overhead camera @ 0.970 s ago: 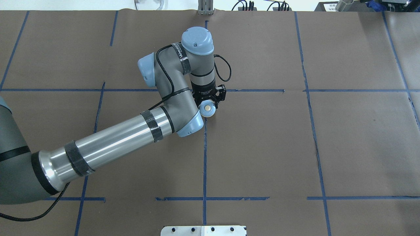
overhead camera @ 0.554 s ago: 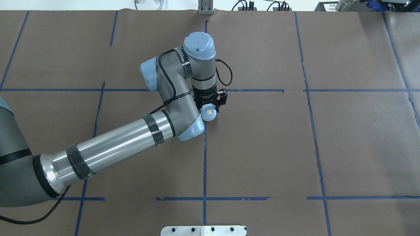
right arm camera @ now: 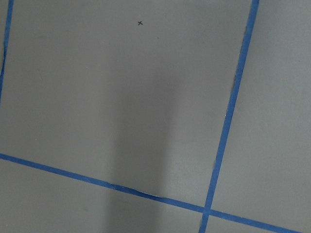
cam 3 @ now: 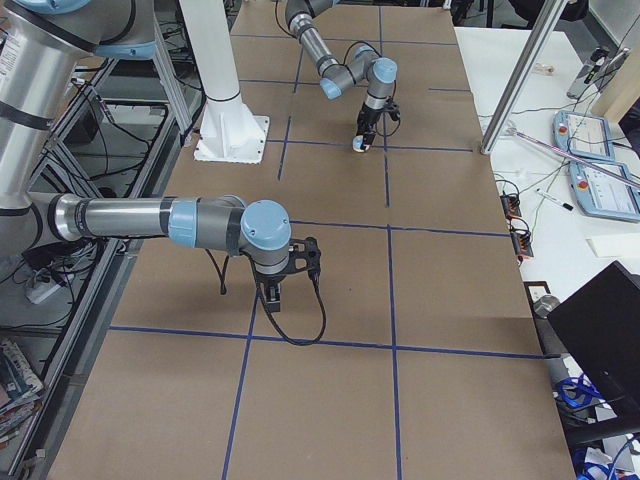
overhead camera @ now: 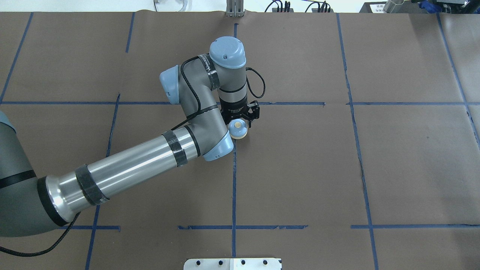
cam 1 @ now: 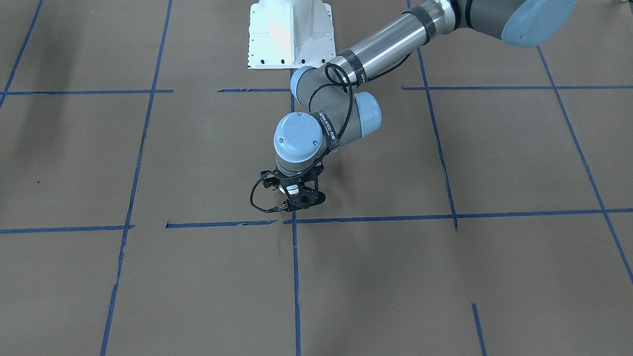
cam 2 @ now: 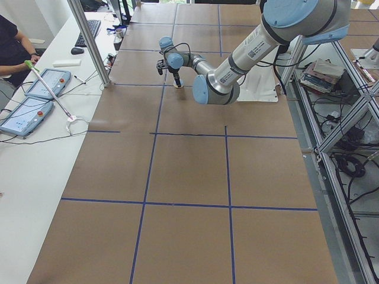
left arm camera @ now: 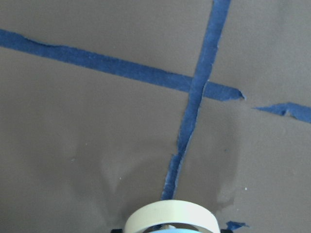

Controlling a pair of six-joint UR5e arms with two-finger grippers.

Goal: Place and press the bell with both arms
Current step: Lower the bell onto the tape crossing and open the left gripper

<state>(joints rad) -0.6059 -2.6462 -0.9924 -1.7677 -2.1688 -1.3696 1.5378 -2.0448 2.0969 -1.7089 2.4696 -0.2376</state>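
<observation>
My left gripper (overhead camera: pixel 242 120) points down near the tape crossing at the table's middle and is opening around the bell (overhead camera: pixel 237 129), a small light-blue dome with a cream button and cream rim. The bell is at or just above the brown table; I cannot tell whether it touches. The front view shows the gripper (cam 1: pixel 295 198) with the bell (cam 1: pixel 292 189) between its fingers. The bell's cream rim (left arm camera: pixel 170 218) fills the bottom of the left wrist view. My right gripper (cam 3: pixel 275 298) hangs well above the table and shows only in the right exterior view; I cannot tell if it is open.
Blue tape lines (overhead camera: pixel 234 180) divide the brown table into squares. The white pedestal (cam 1: pixel 289 34) stands at the robot's side. A metal post (cam 2: pixel 89 41), tablets (cam 2: pixel 35 94) and an operator (cam 2: pixel 12 47) are along the far side table.
The left arm has shifted slightly right and lowered the bell towards the table; between 0.6 s ago and now it has hardly moved.
</observation>
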